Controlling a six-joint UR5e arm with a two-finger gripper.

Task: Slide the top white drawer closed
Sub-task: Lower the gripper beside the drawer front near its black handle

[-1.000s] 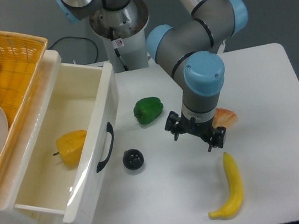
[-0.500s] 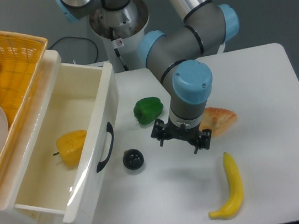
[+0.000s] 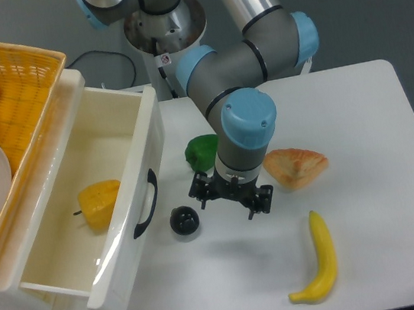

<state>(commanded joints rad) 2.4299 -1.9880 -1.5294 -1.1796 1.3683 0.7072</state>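
The top white drawer [image 3: 130, 235] stands pulled far out at the left, its curved black handle [image 3: 145, 204] facing right. Inside its cream box lies a yellow pepper [image 3: 99, 203]. My gripper [image 3: 231, 198] hangs low over the table a short way right of the handle, fingers pointing down and spread apart, with nothing between them. It is apart from the drawer front.
A black ball [image 3: 185, 220] lies between the handle and the gripper. A green pepper [image 3: 202, 152] sits partly behind the arm, a slice of bread [image 3: 296, 167] to the right, a banana [image 3: 319, 258] at the front. A yellow wicker basket [image 3: 12, 82] holding fruit and a plate sits on the cabinet.
The gripper has moved left toward the drawer front, uncovering the bread slice and now partly hiding the green pepper. The drawer has not moved.
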